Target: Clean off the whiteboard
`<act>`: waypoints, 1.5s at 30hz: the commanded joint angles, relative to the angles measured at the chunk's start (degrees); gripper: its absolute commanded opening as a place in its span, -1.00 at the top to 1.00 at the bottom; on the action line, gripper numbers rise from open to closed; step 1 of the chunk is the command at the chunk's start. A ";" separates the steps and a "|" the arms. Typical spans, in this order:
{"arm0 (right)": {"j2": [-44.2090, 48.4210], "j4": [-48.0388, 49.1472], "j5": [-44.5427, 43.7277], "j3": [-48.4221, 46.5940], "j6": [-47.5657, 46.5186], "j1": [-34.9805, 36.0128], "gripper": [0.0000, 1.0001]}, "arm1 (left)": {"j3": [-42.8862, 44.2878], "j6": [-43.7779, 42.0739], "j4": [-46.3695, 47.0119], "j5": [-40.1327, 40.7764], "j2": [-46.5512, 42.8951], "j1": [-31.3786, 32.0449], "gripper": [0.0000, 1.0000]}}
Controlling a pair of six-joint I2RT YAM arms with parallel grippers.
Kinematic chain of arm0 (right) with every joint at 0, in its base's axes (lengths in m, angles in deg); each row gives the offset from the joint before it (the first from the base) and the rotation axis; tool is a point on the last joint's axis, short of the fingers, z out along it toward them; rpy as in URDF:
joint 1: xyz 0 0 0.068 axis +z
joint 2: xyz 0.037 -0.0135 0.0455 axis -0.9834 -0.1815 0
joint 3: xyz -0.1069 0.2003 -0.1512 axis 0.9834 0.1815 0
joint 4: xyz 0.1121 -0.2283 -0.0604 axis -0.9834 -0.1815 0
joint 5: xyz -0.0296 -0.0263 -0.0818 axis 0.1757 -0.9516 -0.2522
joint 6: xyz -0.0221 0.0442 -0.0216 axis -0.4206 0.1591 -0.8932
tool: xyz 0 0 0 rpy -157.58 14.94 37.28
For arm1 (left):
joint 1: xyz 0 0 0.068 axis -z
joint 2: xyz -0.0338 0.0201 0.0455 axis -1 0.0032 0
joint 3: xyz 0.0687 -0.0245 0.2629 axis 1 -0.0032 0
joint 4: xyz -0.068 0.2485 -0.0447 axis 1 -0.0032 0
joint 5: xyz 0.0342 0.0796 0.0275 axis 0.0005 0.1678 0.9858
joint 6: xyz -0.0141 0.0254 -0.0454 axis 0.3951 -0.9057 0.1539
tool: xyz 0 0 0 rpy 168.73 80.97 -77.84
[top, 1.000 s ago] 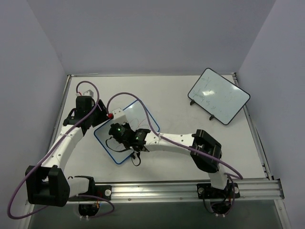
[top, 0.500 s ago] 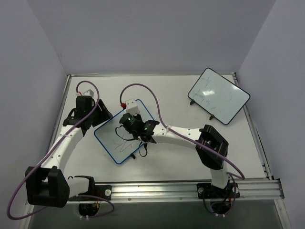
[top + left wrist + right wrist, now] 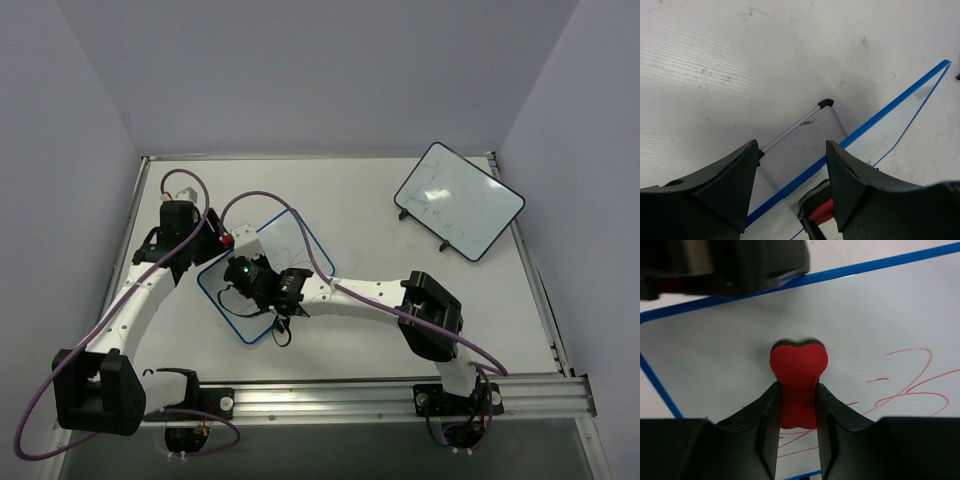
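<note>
The jaws of the right gripper [image 3: 797, 392] are standing narrow and clamping the waist of a red eraser [image 3: 799, 362]. The eraser's rounded head is projecting beyond the fingertips and resting against the white surface of the whiteboard [image 3: 880, 310]. Red scribbles [image 3: 912, 385] are showing on the board just beside the eraser.

The jaws of the left gripper [image 3: 791, 147] are standing wide. The whiteboard's blue frame is running diagonally through the gap between them. Whether either finger is touching the frame cannot be told. A thin metal leg with a black foot [image 3: 826, 103] is showing beyond the frame, resting on the tabletop [image 3: 740, 50].

In the top view, the whiteboard is sitting left of centre on the tabletop, turned corner-on. Its far-left edge is lying at the left gripper and the right gripper is hanging over its middle. A black-framed whiteboard [image 3: 458, 200] is standing well apart at the far right.
</note>
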State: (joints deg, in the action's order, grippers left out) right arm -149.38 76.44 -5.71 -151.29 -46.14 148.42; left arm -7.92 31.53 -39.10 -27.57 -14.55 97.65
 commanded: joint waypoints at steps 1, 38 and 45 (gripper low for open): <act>-1.58 -0.06 1.88 -2.68 0.51 1.16 0.91 | 0.51 -0.75 0.89 -0.71 -1.09 0.87 -0.30; 10.98 3.81 3.29 13.67 1.12 -12.81 0.92 | 0.42 -0.40 1.33 -0.54 -0.56 1.48 -0.31; 11.95 6.18 6.45 14.90 2.00 -9.57 0.93 | 0.25 -0.40 1.42 -0.45 -0.65 1.57 -0.31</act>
State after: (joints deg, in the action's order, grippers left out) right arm -140.33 80.77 -0.33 -136.71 -44.63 136.56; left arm -7.92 31.53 -38.62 -26.70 -14.55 98.35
